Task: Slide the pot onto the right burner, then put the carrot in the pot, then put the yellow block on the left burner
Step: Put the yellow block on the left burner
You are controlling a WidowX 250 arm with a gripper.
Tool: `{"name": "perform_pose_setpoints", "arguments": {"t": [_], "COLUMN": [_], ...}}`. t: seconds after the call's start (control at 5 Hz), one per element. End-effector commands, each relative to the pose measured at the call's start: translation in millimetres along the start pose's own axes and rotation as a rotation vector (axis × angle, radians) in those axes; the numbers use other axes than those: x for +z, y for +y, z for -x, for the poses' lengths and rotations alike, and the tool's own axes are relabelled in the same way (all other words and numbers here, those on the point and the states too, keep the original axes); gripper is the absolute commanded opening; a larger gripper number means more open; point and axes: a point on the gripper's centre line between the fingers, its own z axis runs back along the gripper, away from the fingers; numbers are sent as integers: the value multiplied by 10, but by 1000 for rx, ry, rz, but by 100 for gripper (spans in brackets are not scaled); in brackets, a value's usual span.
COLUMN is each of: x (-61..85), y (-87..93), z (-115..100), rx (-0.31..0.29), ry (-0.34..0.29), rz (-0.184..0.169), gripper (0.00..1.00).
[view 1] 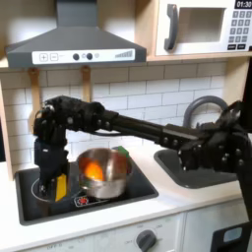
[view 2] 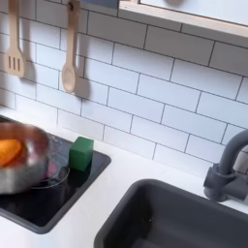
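The carrot (view 2: 8,152) lies flat in the pot (view 1: 103,169); fingers (view 1: 49,179) clamp the yellow block (view 1: 61,186)

pot (view 2: 21,155) cut by the second exterior view's left edge, pincer (view 1: 47,173) jaws outside that view

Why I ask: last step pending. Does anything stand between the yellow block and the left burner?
Nothing visible does. The yellow block is under the pincer, right at the left burner; the pot stands aside, on the first exterior view's right.
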Motion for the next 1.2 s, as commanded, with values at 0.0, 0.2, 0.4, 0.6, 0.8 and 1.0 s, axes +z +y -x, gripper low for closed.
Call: {"name": "perform_pose_setpoints", "arguments": {"t": [0.0, 0.2, 0.4, 0.6, 0.8, 1.0], "x": [12, 1, -21, -62, -101, -115], "y": [-37, 24, 66, 102, 89, 134], "z": [20, -40, -106, -147, -134, -137], "rx": [-6, 19, 27, 43, 41, 44], "ry": [-6, -11, -8, -4, 5, 2], "rz": [-1, -7, -31, -37, -35, -44], "gripper": [0, 0, 0, 0, 0, 0]}}
